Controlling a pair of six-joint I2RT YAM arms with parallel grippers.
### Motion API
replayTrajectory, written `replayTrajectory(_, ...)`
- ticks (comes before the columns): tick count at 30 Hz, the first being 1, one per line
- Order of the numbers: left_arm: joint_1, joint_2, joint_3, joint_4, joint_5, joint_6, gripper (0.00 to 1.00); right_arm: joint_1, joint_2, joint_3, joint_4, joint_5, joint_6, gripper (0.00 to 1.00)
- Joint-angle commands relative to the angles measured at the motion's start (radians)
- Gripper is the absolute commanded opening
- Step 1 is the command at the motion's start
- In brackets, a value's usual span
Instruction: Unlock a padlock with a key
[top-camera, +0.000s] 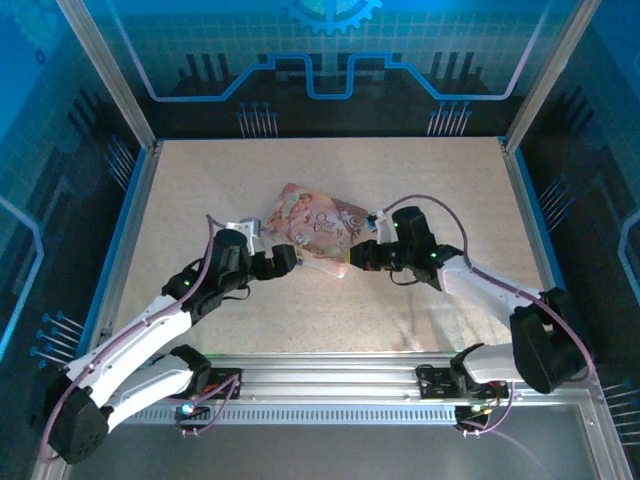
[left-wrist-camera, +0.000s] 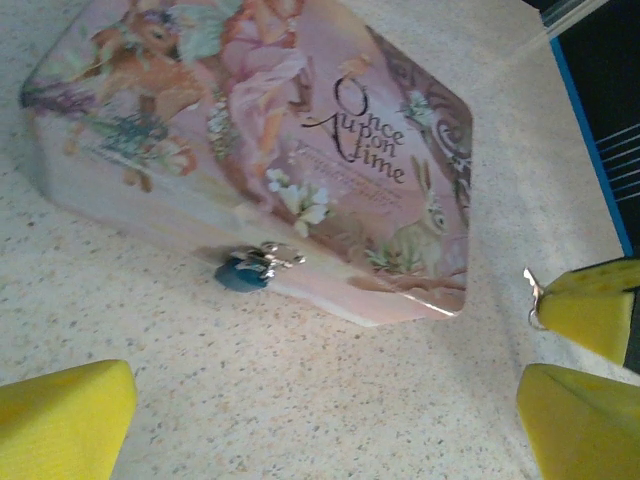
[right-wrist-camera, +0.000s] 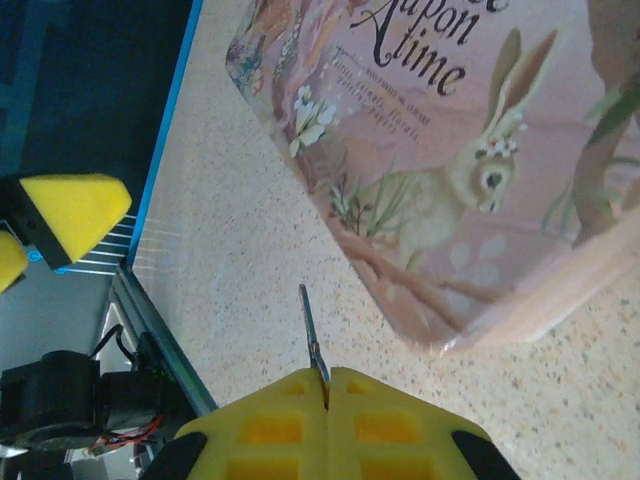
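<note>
The padlock (left-wrist-camera: 246, 271), with a small bluish body and a silvery shackle, hangs at the near side wall of the pink illustrated tin (left-wrist-camera: 300, 150). My left gripper (left-wrist-camera: 325, 390) stands open well above the table just short of it, nothing between its yellow fingers (left-wrist-camera: 62, 415). My right gripper (right-wrist-camera: 328, 385) is shut on the key (right-wrist-camera: 311, 330), whose thin dark blade sticks out ahead toward the tin's corner (right-wrist-camera: 450, 340). In the top view the left gripper (top-camera: 285, 258) and the right gripper (top-camera: 358, 256) face each other at the tin's near edge (top-camera: 318, 262).
The tin (top-camera: 310, 225) lies tilted mid-table on the speckled surface (top-camera: 330, 320). Blue-edged walls (top-camera: 130, 230) bound the table. The right gripper's yellow fingers (left-wrist-camera: 592, 308) show at the right of the left wrist view, close to the tin's corner.
</note>
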Motion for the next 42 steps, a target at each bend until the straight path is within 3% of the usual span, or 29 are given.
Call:
replayTrajectory(1, 0.02, -0.029, -0.044, -0.002, -0.006, -0.017, 0.99, 0.012, 0.062, 0.056, 0.057, -0.032, 0.032, 0.06)
replayTrajectory(19, 0.036, 0.019, -0.211, 0.224, 0.104, 0.005, 0.99, 0.007, 0.289, 0.141, 0.151, -0.064, 0.072, 0.06)
replayTrajectory(42, 0.037, 0.229, -0.207, 0.417, 0.129, 0.097, 0.95, 0.007, 0.321, 0.084, 0.008, 0.024, 0.034, 0.06)
